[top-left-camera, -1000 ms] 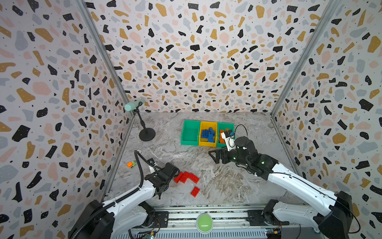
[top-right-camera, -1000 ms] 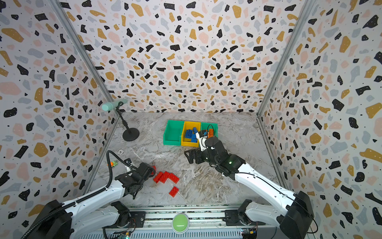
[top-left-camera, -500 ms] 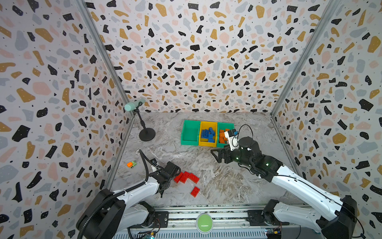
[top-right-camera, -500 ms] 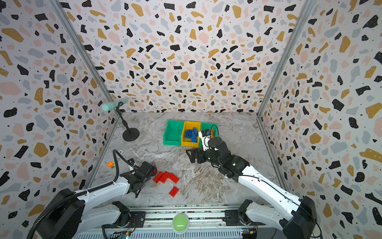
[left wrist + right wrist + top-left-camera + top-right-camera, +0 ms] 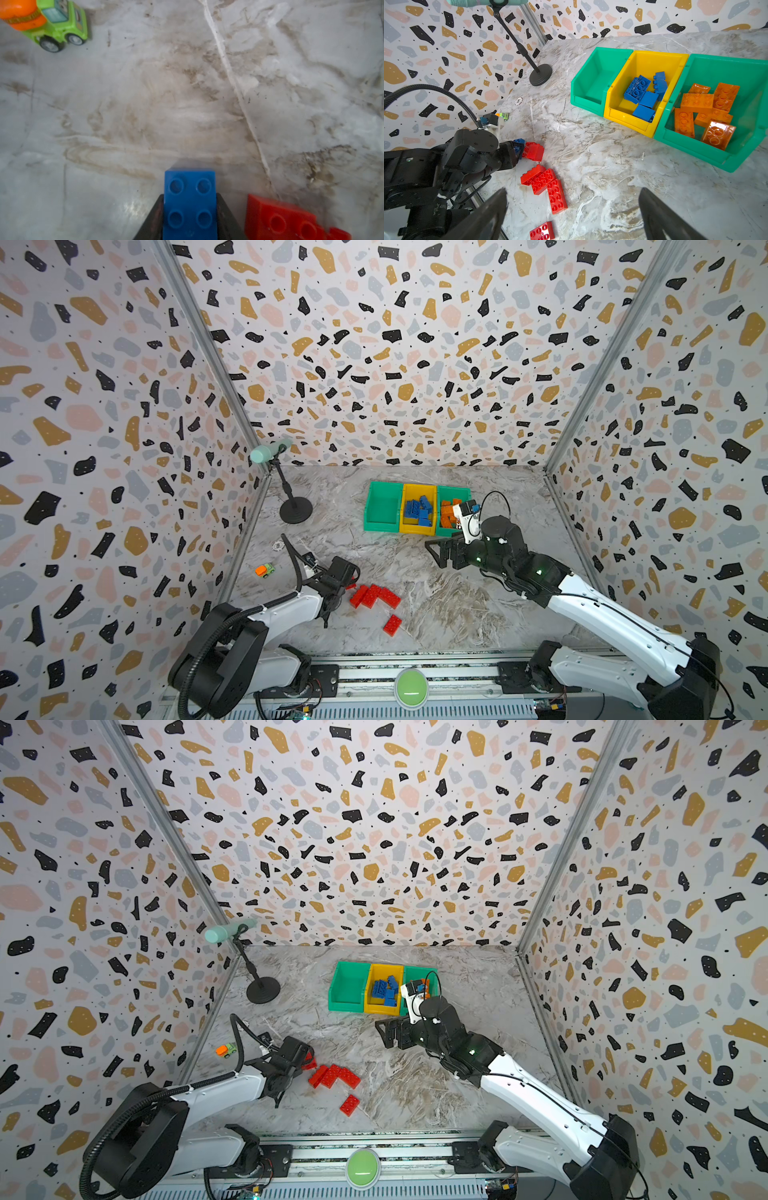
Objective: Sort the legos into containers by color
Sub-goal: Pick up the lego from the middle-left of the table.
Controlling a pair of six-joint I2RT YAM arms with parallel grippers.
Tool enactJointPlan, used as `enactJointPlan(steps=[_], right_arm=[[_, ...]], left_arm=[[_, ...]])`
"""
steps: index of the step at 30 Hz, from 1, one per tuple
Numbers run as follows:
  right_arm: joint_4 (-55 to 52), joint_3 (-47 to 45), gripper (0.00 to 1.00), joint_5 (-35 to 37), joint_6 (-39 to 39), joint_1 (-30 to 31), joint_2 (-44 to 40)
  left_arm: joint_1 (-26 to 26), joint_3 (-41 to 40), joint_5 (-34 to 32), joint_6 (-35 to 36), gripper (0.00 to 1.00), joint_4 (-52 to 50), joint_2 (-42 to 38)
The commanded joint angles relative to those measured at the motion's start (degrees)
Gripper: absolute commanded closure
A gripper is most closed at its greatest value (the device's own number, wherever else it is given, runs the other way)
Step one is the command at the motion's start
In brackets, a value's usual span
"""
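Marble tabletop [image 5: 436, 605], left fingers [image 5: 153, 220] pinching a blue lego [image 5: 190, 203], right fingers [image 5: 660, 216] spread wide above the surface

Small orange-and-green plastic toy car [image 5: 264, 570] sitting near the left wall, black round-based metal stand [image 5: 296, 510] standing at far left and holding up a pale teal cylinder [image 5: 270, 451], small white round token [image 5: 278, 546] lying between car and stand, green dome-shaped button [image 5: 411, 688] sitting at the near edge.
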Motion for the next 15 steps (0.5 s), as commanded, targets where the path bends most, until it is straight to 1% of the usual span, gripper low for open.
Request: enactJointPlan(steps=[1, 3, 8, 9, 12, 15], right_arm=[[-0.67, -0.13, 0.01, 0.85, -0.06, -0.06, -1.22], [-0.66, -0.14, 0.01, 0.68, -0.08, -0.15, -0.97], [-0.79, -0.2, 0.01, 1.01, -0.17, -0.15, -1.48], [-0.77, -0.3, 0.01, 1.33, -0.08, -0.23, -1.78], [-0.51, -0.98, 0.01, 1.74, 0.32, -0.19, -2.62], [-1.1, -1.18, 0.01, 2.16, 0.62, -0.3, -3.24]], left_arm=[[0.33, 1.66, 2.77, 1.92, 0.69, -2.55, 1.26], [0.33, 2.93, 2.93, 2.27, 0.72, -3.5, 0.94], [0.33, 9.16, 2.33, 3.81, 0.72, -6.84, -1.11], [0.25, 11.21, 2.44, 5.56, 0.72, -7.14, -1.21], [-0.27, 18.16, 3.1, 7.95, 0.72, -7.46, 0.08], [-1.88, 26.82, 2.95, 9.61, 0.72, -8.04, 4.13]])
